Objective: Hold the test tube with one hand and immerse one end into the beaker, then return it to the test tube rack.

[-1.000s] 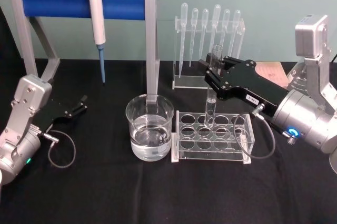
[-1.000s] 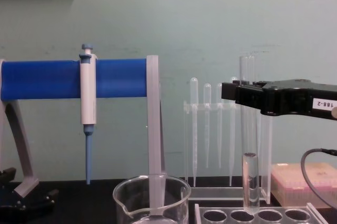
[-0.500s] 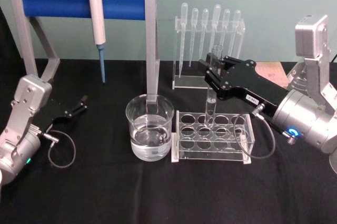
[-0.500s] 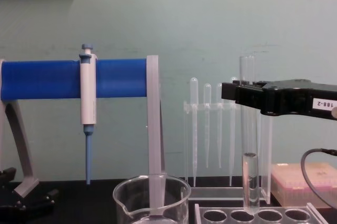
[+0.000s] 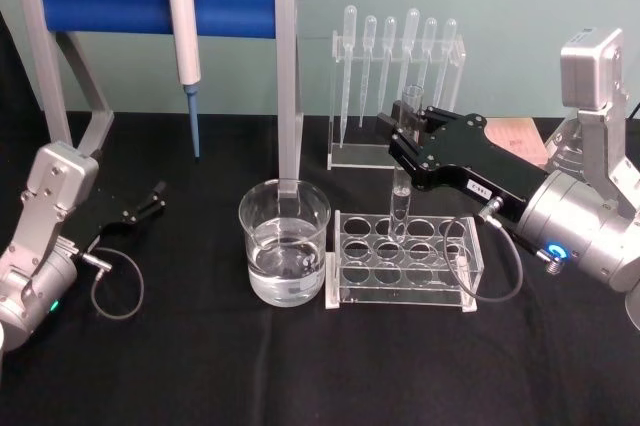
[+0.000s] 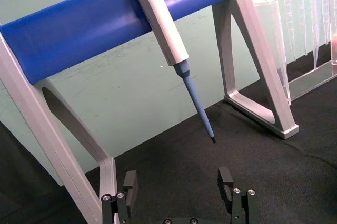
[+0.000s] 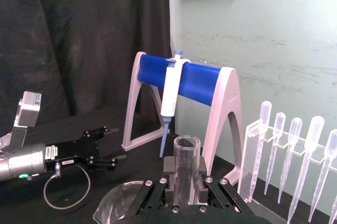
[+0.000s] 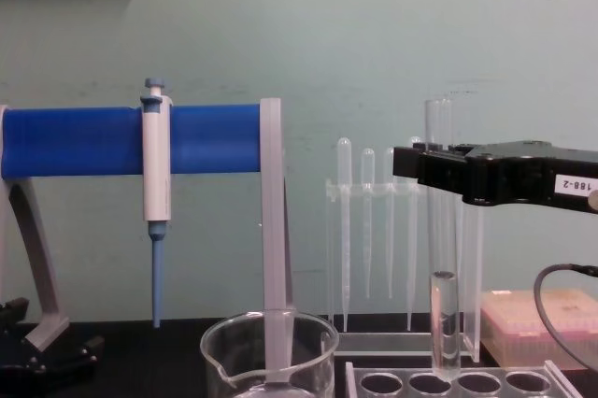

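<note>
Right gripper point(image 5: 407, 134), clamped on the test tube point(image 5: 401, 201) just below its rim, held it upright with the rounded end just over a far-row hole of the test tube rack point(image 5: 402, 292). The high grip probably left the lower end free for dipping or seating. The beaker point(image 5: 247, 226) stood just left of the rack; the left gripper point(image 5: 148, 201) lay parked at the far left, fingers apart.
</note>
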